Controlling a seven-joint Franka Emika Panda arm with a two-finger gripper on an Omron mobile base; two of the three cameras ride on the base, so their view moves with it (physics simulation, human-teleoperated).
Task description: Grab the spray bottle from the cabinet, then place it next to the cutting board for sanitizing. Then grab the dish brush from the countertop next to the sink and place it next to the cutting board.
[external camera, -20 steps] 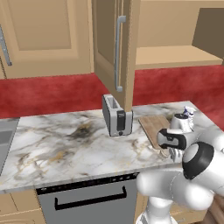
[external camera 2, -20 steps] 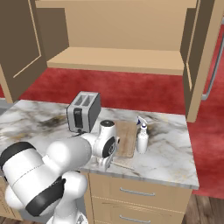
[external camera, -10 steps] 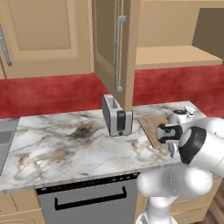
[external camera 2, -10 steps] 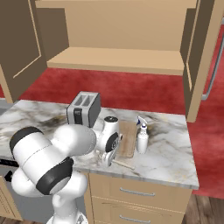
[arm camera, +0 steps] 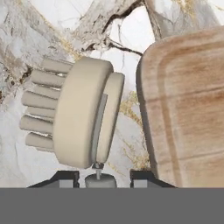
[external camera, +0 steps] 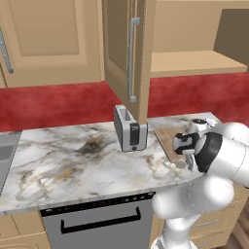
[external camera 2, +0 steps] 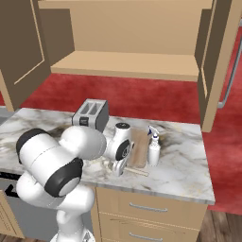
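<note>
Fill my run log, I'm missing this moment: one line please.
stage: dish brush set on countertop | beside cutting board, apart | spray bottle on board's other side | end effector: open around handle

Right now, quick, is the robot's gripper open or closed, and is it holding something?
Gripper: open a little, one fingertip on each side of the brush handle; the brush lies on the countertop beside the cutting board.

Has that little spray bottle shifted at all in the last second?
No. In the right base view the spray bottle stands at the same spot, just right of the cutting board, on the same patch of countertop as before.
</note>
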